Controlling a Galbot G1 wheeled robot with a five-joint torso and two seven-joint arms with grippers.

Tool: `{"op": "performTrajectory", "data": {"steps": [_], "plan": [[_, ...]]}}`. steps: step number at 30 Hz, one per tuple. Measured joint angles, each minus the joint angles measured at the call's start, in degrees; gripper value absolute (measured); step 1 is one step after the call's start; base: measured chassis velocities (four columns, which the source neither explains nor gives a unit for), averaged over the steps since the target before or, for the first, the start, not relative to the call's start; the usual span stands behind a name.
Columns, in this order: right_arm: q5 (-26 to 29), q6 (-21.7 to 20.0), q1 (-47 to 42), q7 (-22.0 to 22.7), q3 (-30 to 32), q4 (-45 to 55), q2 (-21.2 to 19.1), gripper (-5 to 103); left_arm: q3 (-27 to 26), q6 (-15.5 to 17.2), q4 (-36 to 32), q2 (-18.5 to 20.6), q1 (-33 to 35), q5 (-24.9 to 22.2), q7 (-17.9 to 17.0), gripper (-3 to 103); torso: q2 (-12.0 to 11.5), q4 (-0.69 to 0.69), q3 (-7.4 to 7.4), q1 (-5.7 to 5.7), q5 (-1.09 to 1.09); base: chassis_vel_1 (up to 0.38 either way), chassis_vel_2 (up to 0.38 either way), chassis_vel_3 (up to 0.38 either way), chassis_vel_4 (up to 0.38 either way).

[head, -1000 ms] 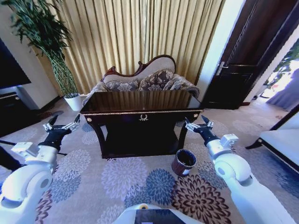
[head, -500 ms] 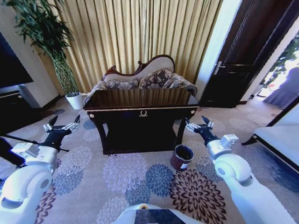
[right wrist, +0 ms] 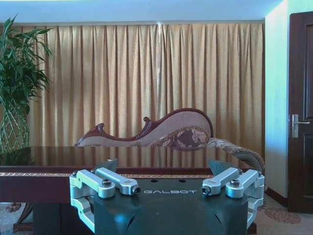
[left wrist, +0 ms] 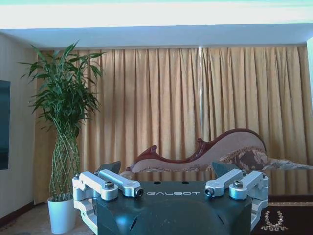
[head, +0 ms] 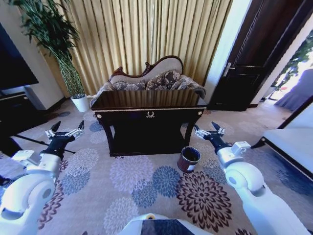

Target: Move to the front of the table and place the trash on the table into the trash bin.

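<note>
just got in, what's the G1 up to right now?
Nothing is being handled. The robot faces the table from a distance across the patterned carpet, with the trash bin on the floor by the table's front right leg. Both arms are held out in front: left gripper and right gripper, each open and empty. The glossy tabletop looks bare from here; I can't make out any trash on it.
</note>
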Motion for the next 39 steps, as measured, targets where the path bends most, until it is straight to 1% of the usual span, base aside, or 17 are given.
{"op": "performTrajectory", "data": {"steps": [6, 22, 25, 26, 29, 36, 39], "plan": [[0.0, 0.02, -0.56, -0.03, 0.54, 0.46, 0.04, 100, -0.04, -0.02, -0.54, 0.15, -0.05, -0.04, 0.0, 100, 0.01, 0.02, 0.0, 0.0, -0.01, 0.175, -0.17, -0.17, 0.173], [-0.02, 0.07, -1.33, -0.03, 1.15, 1.32, 0.2, 100, -0.53, -0.42, -0.87, 0.05, 0.68, -0.09, -0.01, 100, 0.0, -0.01, 0.0, 0.0, 0.01, 0.162, -0.163, -0.164, 0.159], [0.0, 0.07, -1.47, -0.03, 1.38, 1.45, 0.13, 100, -0.57, -0.48, -1.0, 0.07, 0.7, -0.1, -0.01, 100, 0.02, 0.05, -0.02, -0.02, -0.01, 0.15, -0.17, -0.124, 0.183], [0.0, 0.07, -1.47, -0.03, 1.38, 1.45, 0.13, 100, -0.57, -0.48, -1.0, 0.07, 0.7, -0.1, -0.01, 100, 0.02, 0.05, -0.02, -0.02, -0.01, 0.153, -0.167, -0.117, 0.174], [0.0, 0.07, -1.58, -0.02, 1.51, 1.49, 0.11, 100, -0.5, -0.49, -1.09, -0.02, 0.71, -0.12, -0.02, 100, -0.01, -0.01, 0.01, 0.02, 0.0, 0.159, -0.166, -0.173, 0.141], [-0.31, 0.33, -1.72, -0.02, 1.39, 1.5, 0.19, 100, -0.35, -0.68, -1.17, -0.4, 0.98, 0.01, -0.03, 100, 0.01, 0.01, -0.01, -0.02, -0.01, 0.152, -0.115, -0.158, 0.095], [-0.89, 1.18, -1.81, -0.03, 1.17, 1.18, 0.24, 100, -0.29, -0.9, -1.18, -0.66, 1.18, 0.19, -0.03, 100, 0.01, 0.02, -0.01, -0.02, -0.02, 0.104, -0.059, -0.062, 0.061]]}}
